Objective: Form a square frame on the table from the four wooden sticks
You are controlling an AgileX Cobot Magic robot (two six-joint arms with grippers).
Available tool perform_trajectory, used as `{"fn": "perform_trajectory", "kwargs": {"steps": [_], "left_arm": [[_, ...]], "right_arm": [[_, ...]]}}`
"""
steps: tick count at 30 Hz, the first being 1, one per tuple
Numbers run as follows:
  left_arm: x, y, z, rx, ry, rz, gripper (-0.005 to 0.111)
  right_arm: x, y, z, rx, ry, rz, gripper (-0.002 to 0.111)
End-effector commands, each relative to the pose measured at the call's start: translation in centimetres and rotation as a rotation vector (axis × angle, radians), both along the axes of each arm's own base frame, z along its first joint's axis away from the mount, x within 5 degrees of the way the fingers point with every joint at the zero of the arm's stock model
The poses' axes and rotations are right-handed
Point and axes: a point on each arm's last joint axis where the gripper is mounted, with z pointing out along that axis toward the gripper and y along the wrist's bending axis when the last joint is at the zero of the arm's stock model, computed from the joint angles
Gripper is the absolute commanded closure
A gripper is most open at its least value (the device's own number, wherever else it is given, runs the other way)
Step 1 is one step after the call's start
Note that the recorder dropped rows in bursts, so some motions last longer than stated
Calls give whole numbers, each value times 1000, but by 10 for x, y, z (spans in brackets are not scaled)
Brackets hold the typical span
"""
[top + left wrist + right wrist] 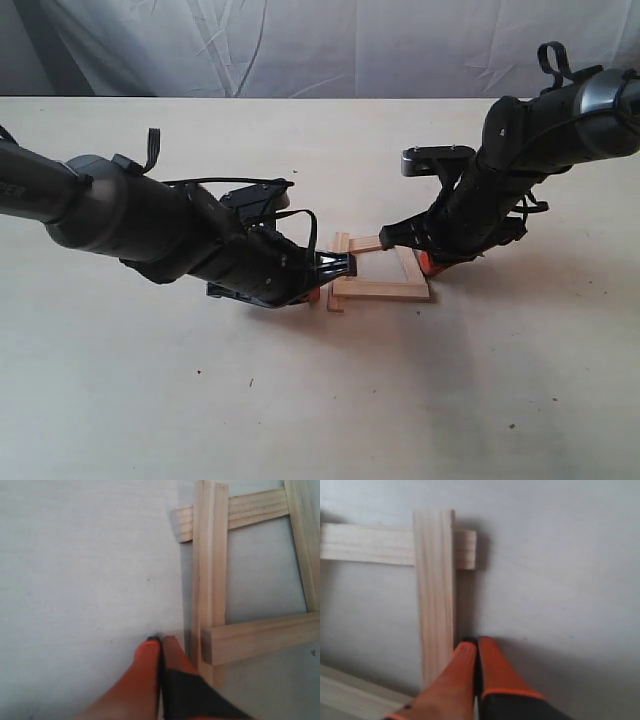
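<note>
Exterior view: the left gripper (316, 294) and the left arm (150, 230) cover the left side of the square frame (385, 291). The right gripper (428, 263) hides only the top end of its right-hand stick. We cannot tell whether either gripper touches wood.

Left wrist view: the frame runs off the picture's edge, so we see only two corners whole.

Right wrist view: soft focus. The crossing stick (365, 544) and the nearest stick (350, 696) are both cut off.

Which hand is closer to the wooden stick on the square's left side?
Left. The left hand sits right beside that light-tan wooden stick; the right hand is beside the opposite stick.
</note>
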Motion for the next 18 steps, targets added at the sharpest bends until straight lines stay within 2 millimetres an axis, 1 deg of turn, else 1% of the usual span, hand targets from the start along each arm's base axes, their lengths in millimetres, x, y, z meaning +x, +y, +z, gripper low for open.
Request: {"fn": "perform_trajectory", "kwargs": {"steps": [1, 18], "left_arm": [[-8, -6, -16, 11, 58, -32, 107], [-8, -7, -15, -12, 72, 2, 107]], "right_arm": [[0, 0, -1, 12, 5, -12, 108], [-1, 1, 0, 27, 19, -23, 108]]}}
